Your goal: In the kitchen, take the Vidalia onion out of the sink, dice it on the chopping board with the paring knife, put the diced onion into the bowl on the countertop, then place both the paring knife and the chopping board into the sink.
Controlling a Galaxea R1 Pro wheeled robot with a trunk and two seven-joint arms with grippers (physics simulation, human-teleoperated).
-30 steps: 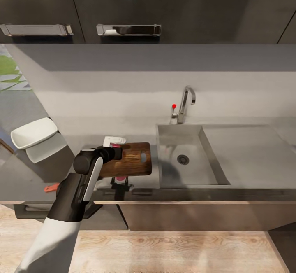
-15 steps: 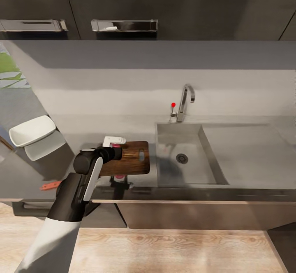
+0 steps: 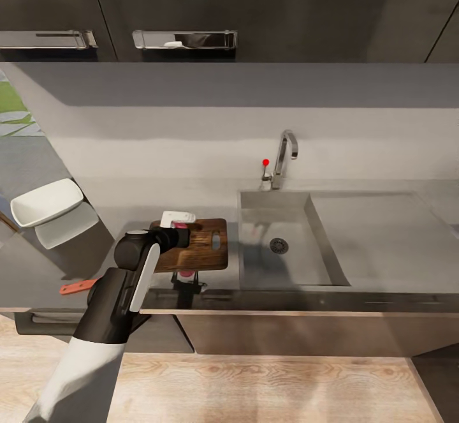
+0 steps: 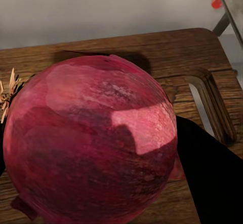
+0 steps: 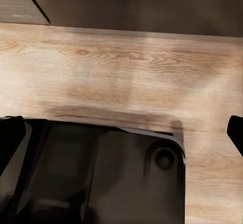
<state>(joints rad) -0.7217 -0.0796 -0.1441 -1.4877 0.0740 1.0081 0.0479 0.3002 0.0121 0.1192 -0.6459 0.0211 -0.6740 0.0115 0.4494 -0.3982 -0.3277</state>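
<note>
onion [image 4: 91,143]: round, smooth skin, likely slippery; you grip it across the middle.
left gripper [image 3: 180,237]: holding onion over board [image 3: 207,252], frame centre-left.
right gripper: empty.

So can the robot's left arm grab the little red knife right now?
Probably not yet: the left tool is full, holding the onion over the chopping board. The paring knife lies bare on the countertop, nothing covering it.

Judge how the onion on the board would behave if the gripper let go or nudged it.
The onion looks almost spherical, so it would likely roll on the flat wooden board once released. Its skin looks smooth and glossy, so it may slip under a light pinch. It seems firm and fairly heavy for its size, unlikely to deform in the left gripper.
</note>
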